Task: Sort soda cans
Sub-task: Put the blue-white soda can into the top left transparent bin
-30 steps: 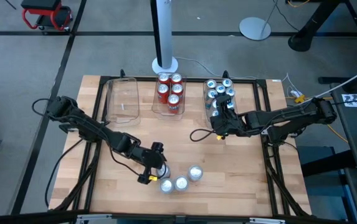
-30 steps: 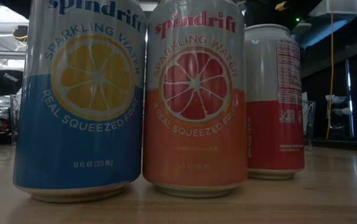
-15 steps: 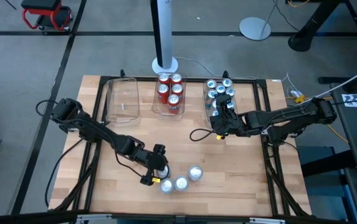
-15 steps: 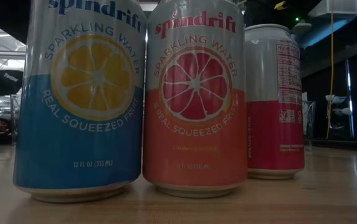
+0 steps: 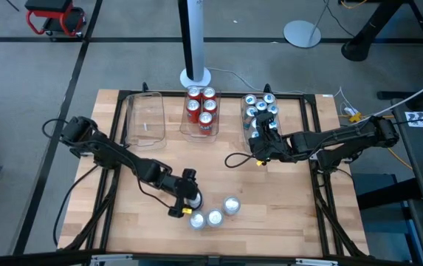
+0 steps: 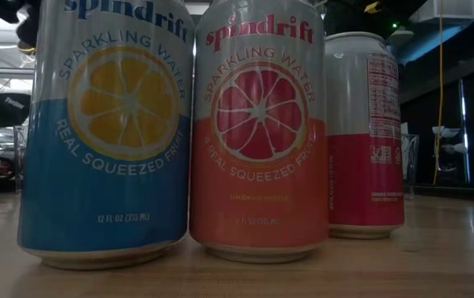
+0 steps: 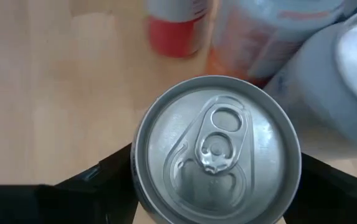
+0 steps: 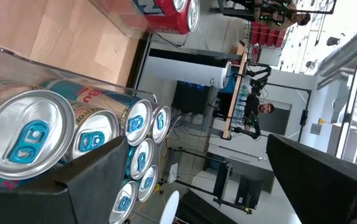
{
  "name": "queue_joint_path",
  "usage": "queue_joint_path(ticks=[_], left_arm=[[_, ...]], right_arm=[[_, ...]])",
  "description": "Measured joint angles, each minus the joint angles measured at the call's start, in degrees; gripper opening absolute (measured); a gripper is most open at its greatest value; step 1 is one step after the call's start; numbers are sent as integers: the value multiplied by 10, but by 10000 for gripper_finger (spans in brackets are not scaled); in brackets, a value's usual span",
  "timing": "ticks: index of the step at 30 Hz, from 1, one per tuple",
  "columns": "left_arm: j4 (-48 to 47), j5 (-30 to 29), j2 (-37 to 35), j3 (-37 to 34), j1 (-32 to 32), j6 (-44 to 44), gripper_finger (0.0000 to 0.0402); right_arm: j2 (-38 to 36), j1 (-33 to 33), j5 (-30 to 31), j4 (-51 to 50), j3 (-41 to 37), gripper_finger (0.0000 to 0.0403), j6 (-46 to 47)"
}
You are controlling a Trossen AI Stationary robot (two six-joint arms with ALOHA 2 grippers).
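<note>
Four soda cans stand upright near the table's near edge. Three show in the low view: a blue one [image 6: 104,132], an orange-pink one [image 6: 257,132] and a red one [image 6: 365,136]. The fourth soda can [image 7: 215,149], its silver top showing, stands just behind the blue one with my left gripper [image 5: 185,199] shut on it. My right gripper [image 5: 259,144] hangs open at the near end of a clear tray of blue-tabbed cans [image 8: 72,137], touching nothing. My left gripper has the fourth can between its two fingers, one on each side of the can's wall just below the top rim [image 7: 136,168]. The fingers come slanting down from the table's left. The can stands upright; its foot is hidden.
Three clear trays stand along the far edge: an empty one [image 5: 146,118] on the left, one with red cans [image 5: 201,111] in the middle, one with blue-tabbed cans [image 5: 261,109] on the right. A white pole's foot [image 5: 195,75] stands behind them. Bare wood lies between trays and loose cans.
</note>
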Motion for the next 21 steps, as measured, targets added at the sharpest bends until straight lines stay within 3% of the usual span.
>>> queue_joint_path(ticks=[3,11,17,21], left_arm=[[-45,-37,-19,3,3,-4,282],[-173,-219,-126,28,11,-32,283],[-236,-362,-232,28,63,-39,282],[-246,-423,-287,28,127,-27,282]], right_arm=[[0,0,0,-1,0,380,0],[0,0,0,-3,0,380,0],[0,0,0,-2,0,380,0],[0,0,0,-2,0,380,0]])
